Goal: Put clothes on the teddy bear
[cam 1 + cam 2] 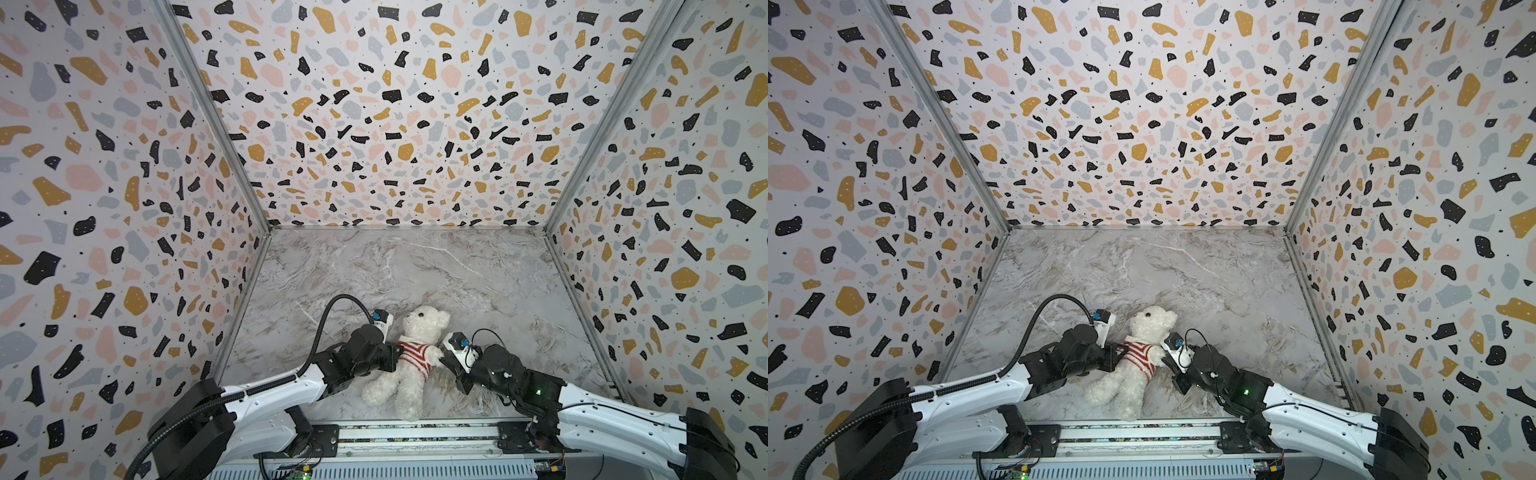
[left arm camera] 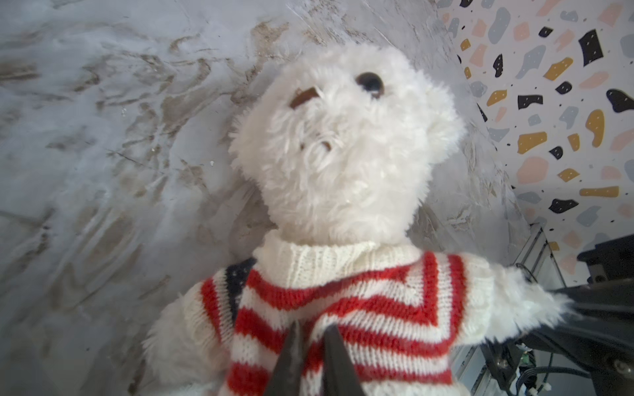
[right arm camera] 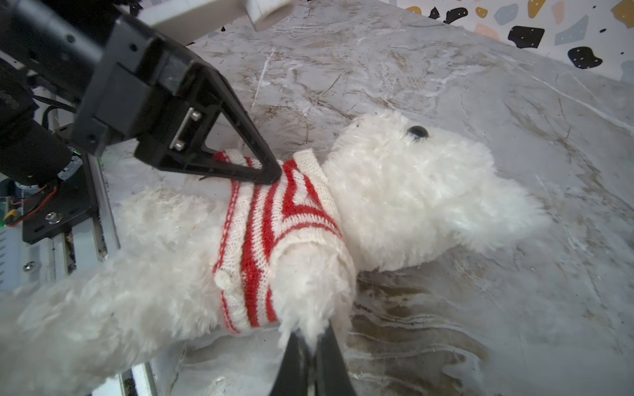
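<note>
- Both top views: the teddy bear (image 1: 422,328) lies face-up at the front of the worktop (image 1: 478,274), striped top (image 1: 411,357) on.
- My right pincer (image 3: 312,334) clamps its paw.
- My left pincer (image 2: 313,325) touches that top; clamped or not, I cannot tell.

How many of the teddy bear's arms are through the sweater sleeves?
2. One teddy bear arm sticks out by the left gripper; the other is pinched in the right gripper.
</note>
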{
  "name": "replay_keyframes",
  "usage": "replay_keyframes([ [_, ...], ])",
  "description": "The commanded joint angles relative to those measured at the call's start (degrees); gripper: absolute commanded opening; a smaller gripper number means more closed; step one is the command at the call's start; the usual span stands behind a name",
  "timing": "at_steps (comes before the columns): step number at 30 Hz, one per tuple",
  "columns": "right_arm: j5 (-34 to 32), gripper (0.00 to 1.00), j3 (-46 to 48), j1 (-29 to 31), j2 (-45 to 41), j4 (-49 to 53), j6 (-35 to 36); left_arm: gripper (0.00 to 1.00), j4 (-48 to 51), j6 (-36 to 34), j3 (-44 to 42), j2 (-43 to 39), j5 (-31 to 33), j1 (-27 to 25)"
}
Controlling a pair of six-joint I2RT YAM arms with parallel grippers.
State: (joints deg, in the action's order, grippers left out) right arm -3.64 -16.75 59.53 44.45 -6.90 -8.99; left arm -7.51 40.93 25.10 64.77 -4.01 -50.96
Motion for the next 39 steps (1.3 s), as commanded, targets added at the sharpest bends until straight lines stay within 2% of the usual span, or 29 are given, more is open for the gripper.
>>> replay_keyframes([
  [1,-4.0,0.00,-1.6,0.2,0.6,-2.0,-2.2,0.26,0.8,-1.5,0.7,-0.8,-0.4,-1.9],
  [8,-5.5,0.00,-2.2,-0.5,2.6,-0.7,-4.6,0.40,6.2,-3.1,3.5,-2.2,3.4,-4.0],
  [20,1.1,0.00,-1.3,-8.3,5.6,-3.2,-9.2,0.45,9.2,-4.4,4.0,0.1,5.7,-5.7],
  [27,2.0,0.02,-3.6,-9.5,9.3,-2.1,-10.2,0.45,7.9,-3.1,2.5,-0.5,6.2,-6.7],
  [30,1.3,0.07,-3.8,-9.8,8.0,0.0,-11.4,0.45,7.3,-2.6,1.9,-1.5,5.6,-6.7],
  [36,-0.5,0.28,-4.1,-10.2,1.5,5.6,-13.0,0.46,7.5,-1.5,0.5,-6.3,5.1,-6.7],
  [39,0.3,0.32,-6.3,-10.1,0.3,8.6,-11.8,0.46,7.2,-0.4,-0.5,-9.4,5.4,-6.7],
])
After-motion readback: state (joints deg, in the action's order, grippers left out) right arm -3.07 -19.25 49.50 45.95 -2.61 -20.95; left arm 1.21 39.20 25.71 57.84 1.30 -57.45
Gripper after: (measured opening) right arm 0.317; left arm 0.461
